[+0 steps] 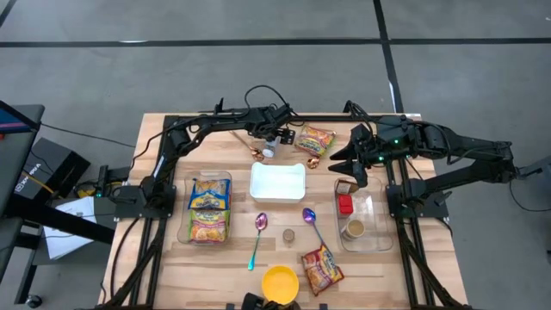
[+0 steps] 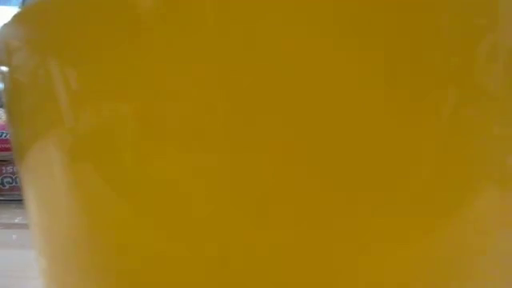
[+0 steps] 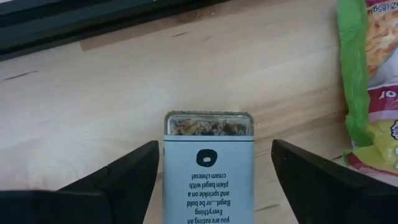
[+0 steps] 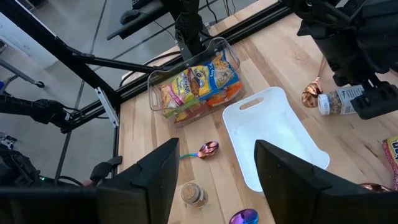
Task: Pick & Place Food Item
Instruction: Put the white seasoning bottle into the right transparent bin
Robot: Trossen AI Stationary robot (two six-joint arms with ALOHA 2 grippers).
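Note:
A small seasoning jar (image 3: 208, 168) with a pale label lies on its side on the wooden table near the far edge; it also shows in the high view (image 1: 268, 151) and the right wrist view (image 4: 336, 102). My left gripper (image 3: 214, 146) is open and slants down over the jar, one finger on either side, with a gap on both sides. My right gripper (image 4: 217, 146) is open, holds nothing, and hangs high over the table's right part (image 1: 349, 164). A white tray (image 1: 277, 182) sits mid-table.
A noodle packet (image 1: 314, 139) lies right of the jar, a copper spoon (image 4: 311, 93) beside it. A clear bin of packets (image 1: 209, 209) stands left, another clear bin (image 1: 362, 215) right. Two spoons, a small jar, a packet (image 1: 321, 269) and a yellow bowl (image 1: 280, 282) lie near; the bowl fills the low view.

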